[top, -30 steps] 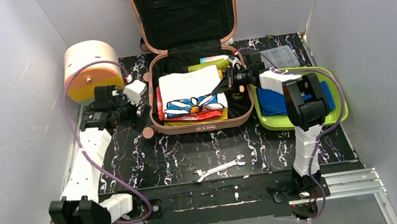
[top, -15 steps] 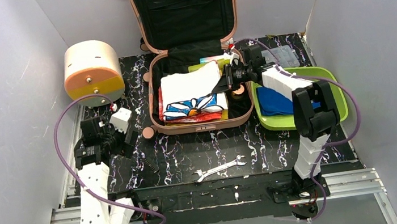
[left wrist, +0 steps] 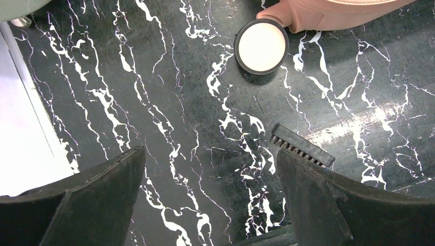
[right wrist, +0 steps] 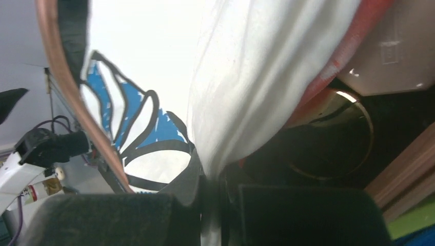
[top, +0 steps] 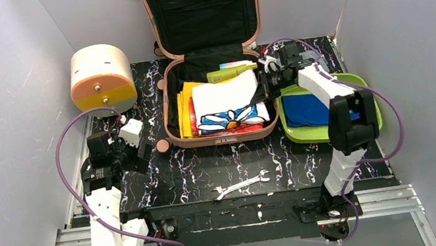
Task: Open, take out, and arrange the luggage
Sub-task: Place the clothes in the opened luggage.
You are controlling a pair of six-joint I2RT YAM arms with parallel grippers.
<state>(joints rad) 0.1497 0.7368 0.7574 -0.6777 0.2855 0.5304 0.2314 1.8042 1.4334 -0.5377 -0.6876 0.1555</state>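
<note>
The salmon-pink luggage (top: pixel 165 98) lies open at the back middle, its black-lined lid up against the wall. Inside lies a folded white cloth with a blue flower print (top: pixel 225 100) on yellow and red folded cloths. My right gripper (top: pixel 263 87) is shut on the right edge of the white cloth (right wrist: pixel 246 102) at the luggage's right rim, lifting it. My left gripper (top: pixel 137 147) is open and empty, well above the table left of the luggage, near one luggage wheel (left wrist: pixel 261 46).
A cream-and-orange drum box (top: pixel 99 76) stands at the back left. A lime-green tray (top: pixel 375 116) with a blue cloth (top: pixel 305 109) sits right of the luggage. A wrench (top: pixel 241 185) lies at the front middle. A black comb-like piece (left wrist: pixel 302 145) lies by the left gripper's right finger.
My right gripper has pulled the white flower cloth to the right, baring the yellow cloth beneath. My left arm has drawn back from the luggage's left side toward the near left.
</note>
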